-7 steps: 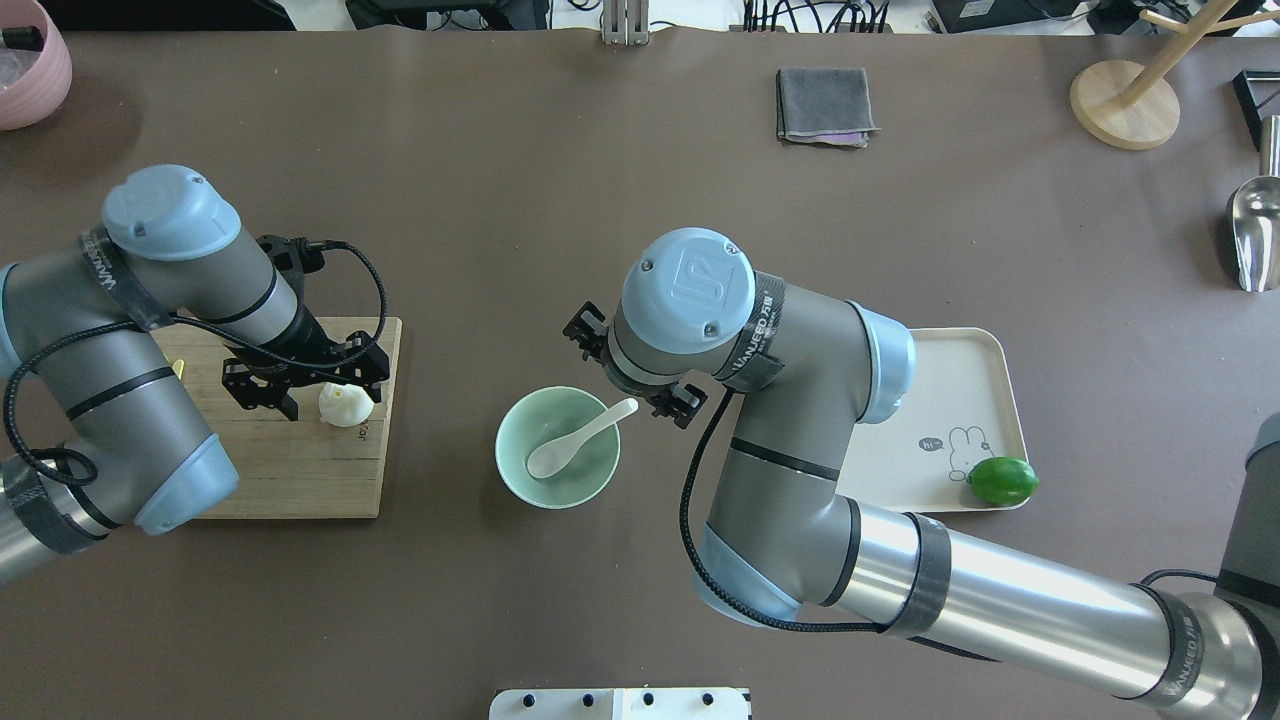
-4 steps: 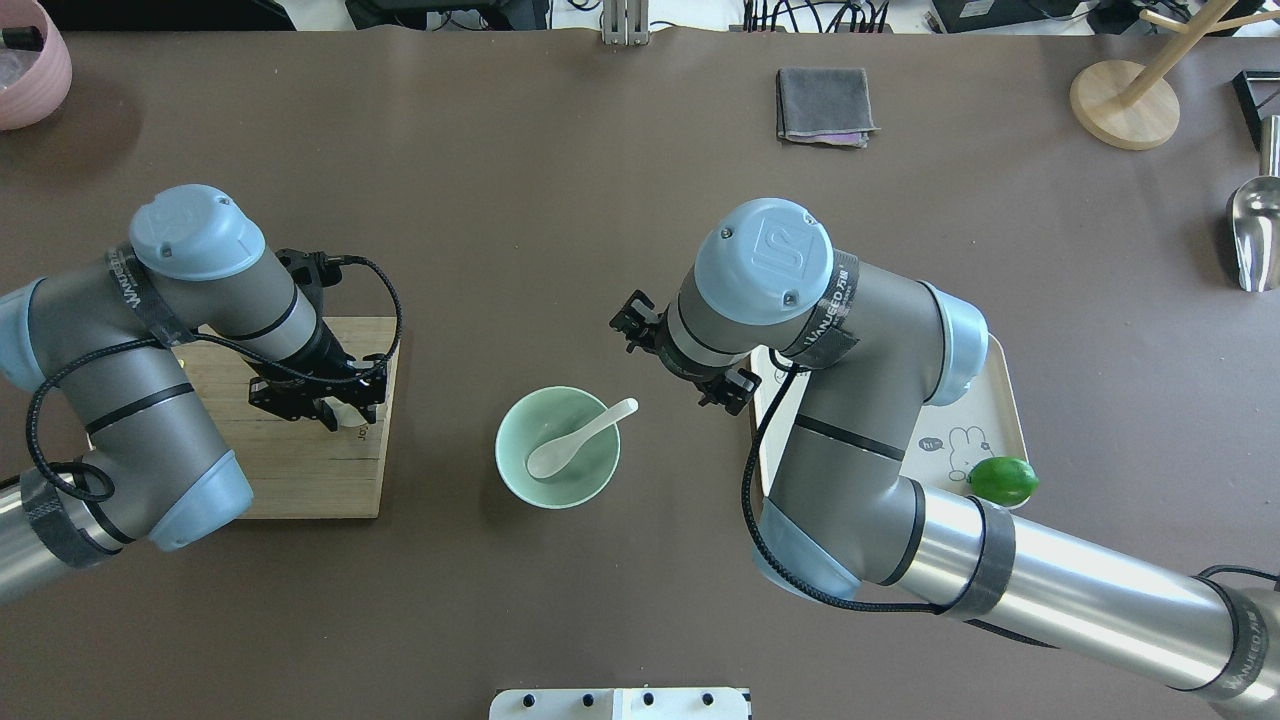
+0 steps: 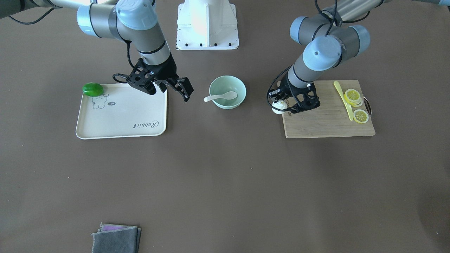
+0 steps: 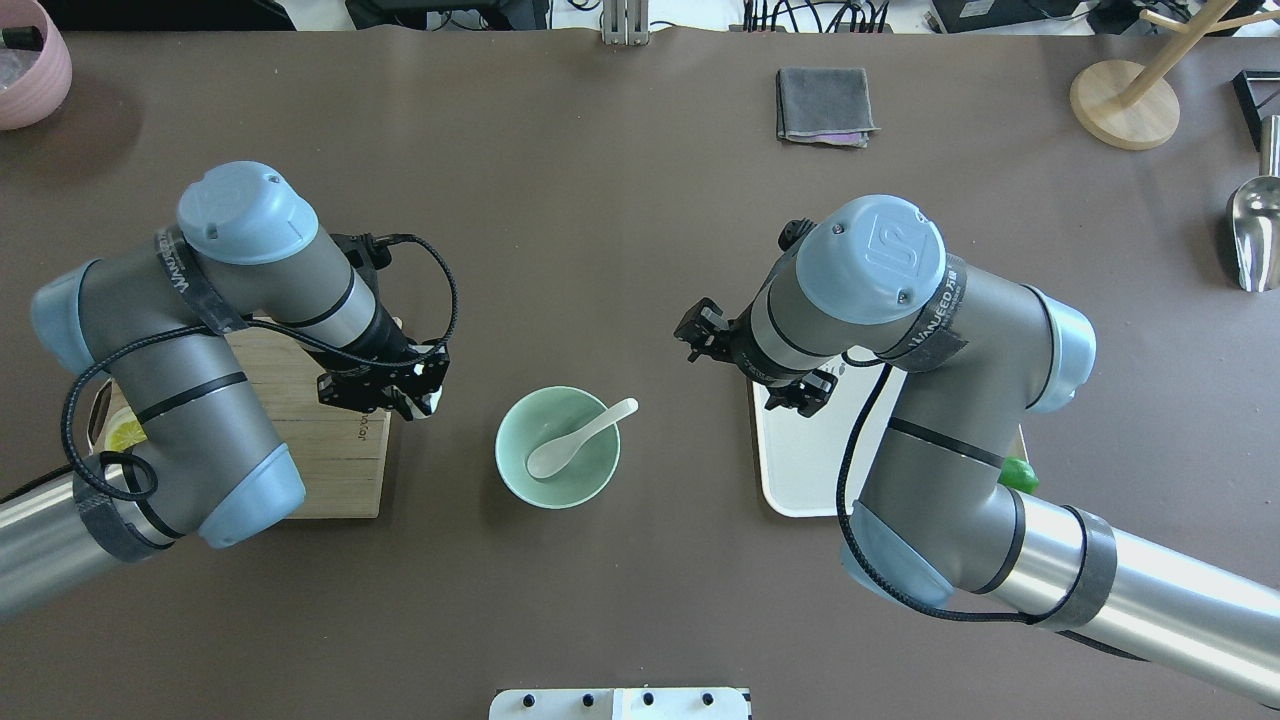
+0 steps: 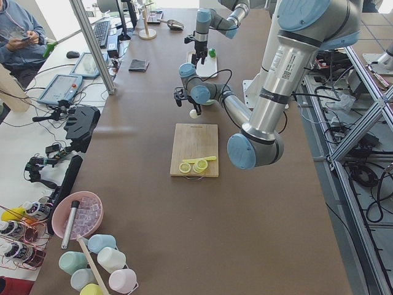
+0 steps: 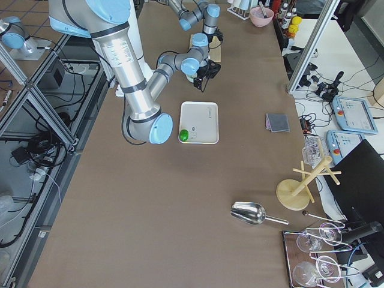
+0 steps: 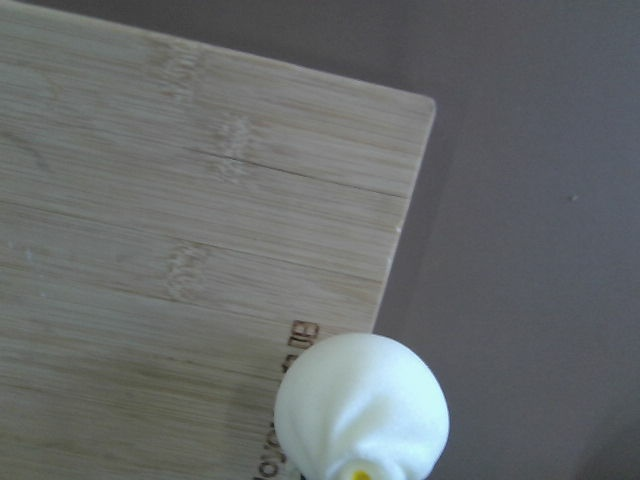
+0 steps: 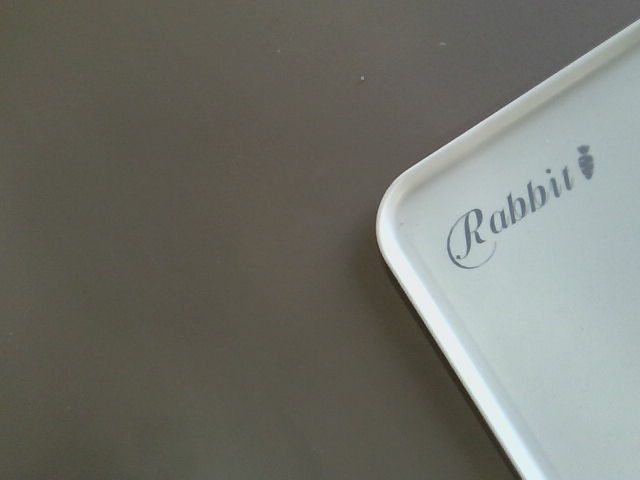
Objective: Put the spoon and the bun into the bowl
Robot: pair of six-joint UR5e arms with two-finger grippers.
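Note:
The pale green bowl [image 4: 520, 470] [image 3: 239, 92] stands mid-table with the white spoon [image 4: 580, 440] [image 3: 220, 96] lying in it, handle over the rim. My left gripper [image 4: 405, 392] [image 3: 286, 105] is shut on the white bun [image 3: 278, 107] [image 7: 360, 410] and holds it above the corner of the cutting board nearest the bowl. Only a sliver of the bun [image 4: 427, 402] shows in the overhead view. My right gripper [image 4: 745, 365] [image 3: 167, 89] is open and empty, over the near corner of the cream tray, to the bowl's right in the overhead view.
The wooden cutting board [image 3: 327, 119] [image 4: 330, 460] carries lemon slices [image 3: 353, 96] and a yellow knife [image 3: 342, 95]. The cream tray [image 3: 119, 116] [image 8: 540, 300] holds a lime [image 3: 93, 89]. A grey cloth [image 4: 825, 105], a wooden stand [image 4: 1125, 100] and a metal scoop [image 4: 1255, 230] lie at the far side.
My left gripper has closed on the bun and carried it right, to the board's edge toward the bowl. My right arm has drawn back from the bowl to the tray's corner.

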